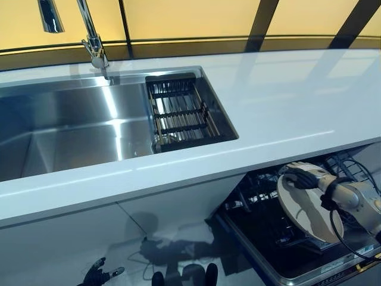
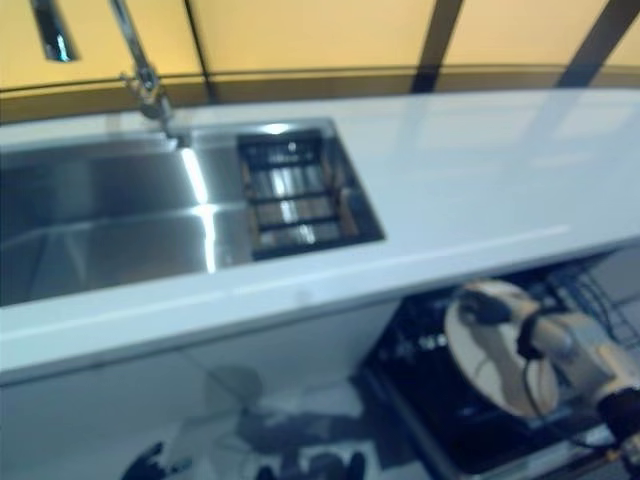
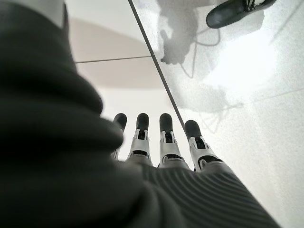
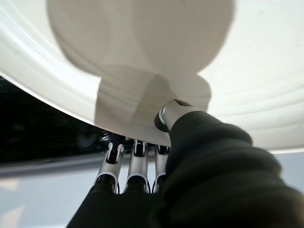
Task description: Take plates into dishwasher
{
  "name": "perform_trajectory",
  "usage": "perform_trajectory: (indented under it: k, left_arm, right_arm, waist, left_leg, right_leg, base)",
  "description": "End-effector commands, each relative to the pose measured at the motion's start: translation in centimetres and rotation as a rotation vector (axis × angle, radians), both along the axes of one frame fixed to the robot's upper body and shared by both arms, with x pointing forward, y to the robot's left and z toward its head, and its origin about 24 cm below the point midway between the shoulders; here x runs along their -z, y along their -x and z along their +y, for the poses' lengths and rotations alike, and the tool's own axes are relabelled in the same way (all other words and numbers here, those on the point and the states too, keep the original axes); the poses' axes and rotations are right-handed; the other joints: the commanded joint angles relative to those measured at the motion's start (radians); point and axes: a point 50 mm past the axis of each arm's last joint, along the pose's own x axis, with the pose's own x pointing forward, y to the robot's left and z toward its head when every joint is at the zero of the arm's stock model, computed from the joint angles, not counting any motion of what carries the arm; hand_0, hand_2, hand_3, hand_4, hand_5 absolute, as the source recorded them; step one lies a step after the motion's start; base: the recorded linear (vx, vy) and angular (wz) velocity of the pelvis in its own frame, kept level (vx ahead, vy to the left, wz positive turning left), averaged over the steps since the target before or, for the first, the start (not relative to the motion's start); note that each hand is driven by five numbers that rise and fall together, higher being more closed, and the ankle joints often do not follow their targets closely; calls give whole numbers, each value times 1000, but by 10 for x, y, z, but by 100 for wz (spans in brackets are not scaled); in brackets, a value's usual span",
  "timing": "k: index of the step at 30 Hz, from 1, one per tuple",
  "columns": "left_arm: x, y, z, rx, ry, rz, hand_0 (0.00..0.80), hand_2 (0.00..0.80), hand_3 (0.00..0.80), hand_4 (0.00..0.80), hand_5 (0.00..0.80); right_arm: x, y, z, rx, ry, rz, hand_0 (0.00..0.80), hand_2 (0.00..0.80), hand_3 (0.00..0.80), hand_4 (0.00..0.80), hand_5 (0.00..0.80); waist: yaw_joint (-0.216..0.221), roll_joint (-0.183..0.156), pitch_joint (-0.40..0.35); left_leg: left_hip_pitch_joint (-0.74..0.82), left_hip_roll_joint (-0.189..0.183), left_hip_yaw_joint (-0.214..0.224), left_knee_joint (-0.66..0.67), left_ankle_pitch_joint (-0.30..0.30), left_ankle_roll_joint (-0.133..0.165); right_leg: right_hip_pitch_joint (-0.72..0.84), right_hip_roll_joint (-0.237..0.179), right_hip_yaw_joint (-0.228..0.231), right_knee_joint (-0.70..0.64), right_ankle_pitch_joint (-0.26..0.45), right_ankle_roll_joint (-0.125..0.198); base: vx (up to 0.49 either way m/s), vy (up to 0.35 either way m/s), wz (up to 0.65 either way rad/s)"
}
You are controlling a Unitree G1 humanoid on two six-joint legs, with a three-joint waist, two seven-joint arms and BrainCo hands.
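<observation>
- Lowest in the left eye view, at the bottom left edge, the left hand (image 1: 98, 275) is seen hanging idle near the floor, well away from the work.
- At the lower right of that view, a white plate (image 1: 306, 211) is held on edge by the right hand (image 1: 306, 177), whose fingers are curled over its upper rim; the plate hangs above the pulled-out dishwasher rack (image 1: 268, 232) under the white countertop (image 1: 280, 119).
- Higher in that view, the steel sink (image 1: 65, 128) with its dark wire basket (image 1: 177, 112) and the tap (image 1: 92, 44) are seen; no other plate can be made out there.
- From the right eye view the same layout is confirmed: the plate is tilted, its face turned toward the frame's right, with the dark rack tines directly beneath it.
- From the left wrist view, the left hand's fingers (image 3: 167, 137) are shown straight and side by side over pale floor, holding nothing.
- From the right wrist view, the plate's underside fills the upper frame, with the thumb (image 4: 173, 114) pressed against it and the fingers (image 4: 137, 166) wrapped round the rim, so a clamped grip is judged.
- For the step to go well, the plate should be kept upright, its lower edge lined up with a gap between two tines, and lowered slowly until it is carried by the rack.
- Release is best delayed until the plate is felt to stand alone, since a tilted plate could slide or strike the rack.
</observation>
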Motion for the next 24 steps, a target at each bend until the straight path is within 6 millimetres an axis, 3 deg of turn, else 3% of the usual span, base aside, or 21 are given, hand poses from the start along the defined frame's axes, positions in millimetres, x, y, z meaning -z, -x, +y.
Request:
perform_trajectory:
  k: [1,6,14,24]
  left_arm:
    - [-11,-28,-3,-3,23,-118,0,0,0,0,0]
    - [-11,-27,-5,10,29,-125,0,0,0,0,0]
    - [-11,-27,-5,19,27,-123,0,0,0,0,0]
    - [-10,-27,-7,27,32,-121,0,0,0,0,0]
  right_arm:
    - [-41,-22,14,-51,-82,-145,800,800,800,800,800]
    - [-40,-22,19,-81,-100,-175,800,800,800,800,800]
    - [-33,-18,11,-93,139,-204,800,800,800,800,800]
    - [-37,-19,21,-96,-102,-185,800,800,800,800,800]
  waist:
    - [36,20,33]
    - [41,38,43]
    - [39,47,46]
    - [36,57,50]
  left_leg:
    - [-19,-45,-69,-3,-96,87]
    - [-34,-51,-80,-3,-92,83]
    - [-36,-52,-82,-3,-87,80]
    - [-37,-53,-87,-3,-83,77]
  right_leg:
    - [52,-3,-49,4,-97,67]
    - [44,-6,-58,4,-100,61]
    - [45,-10,-60,4,-102,59]
    - [44,-10,-60,7,-106,55]
  base:
    - [-35,-24,8]
    - [-19,-20,8]
    - [0,0,0]
    - [0,0,0]
